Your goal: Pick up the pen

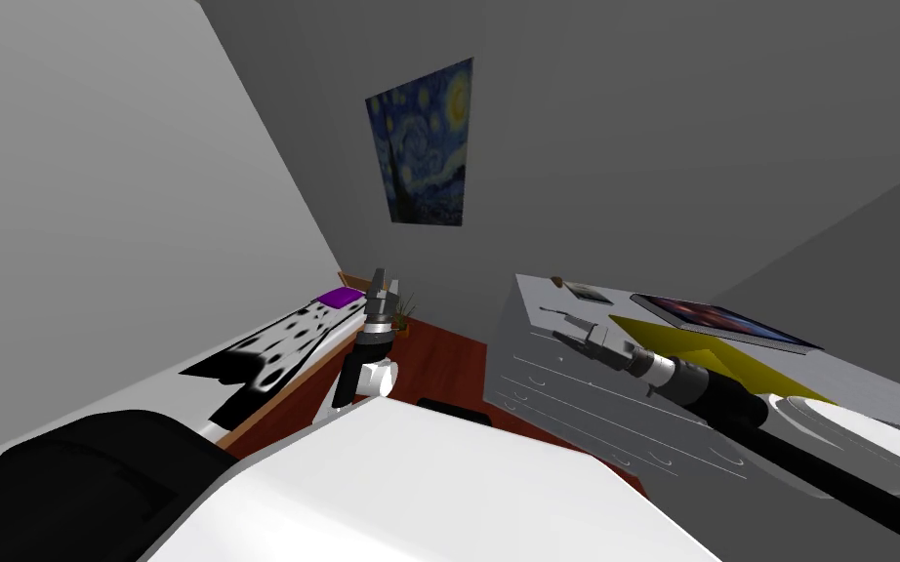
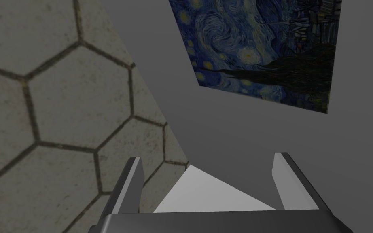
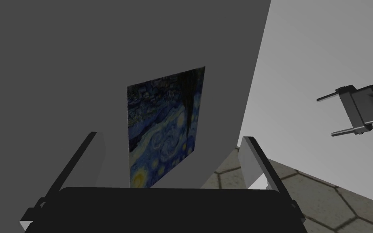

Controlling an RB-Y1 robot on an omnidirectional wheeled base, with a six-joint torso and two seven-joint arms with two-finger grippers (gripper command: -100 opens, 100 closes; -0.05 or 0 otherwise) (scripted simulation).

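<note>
In the head view, one thin dark sliver, probably the pen (image 1: pixel 557 312), lies on the grey dresser (image 1: pixel 546 390). Its long axis runs roughly along the dresser's length, and its tip is too small to make out. The right gripper (image 1: pixel 573 335) hovers just beside it with its fingers spread. The left gripper (image 1: pixel 381 283) points upward, well apart from the pen.

In the left wrist view, the left gripper (image 2: pixel 208 157) has its two fingers parted.

In the right wrist view, the right gripper (image 3: pixel 170 135) has its two fingers parted, and the left gripper (image 3: pixel 326 116) shows off to one side, its fingers spread.

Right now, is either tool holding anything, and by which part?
Nothing is held: the left tool and right tool are both open and empty.

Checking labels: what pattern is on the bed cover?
The bed cover is white with black blotches; head view shows it best.
</note>
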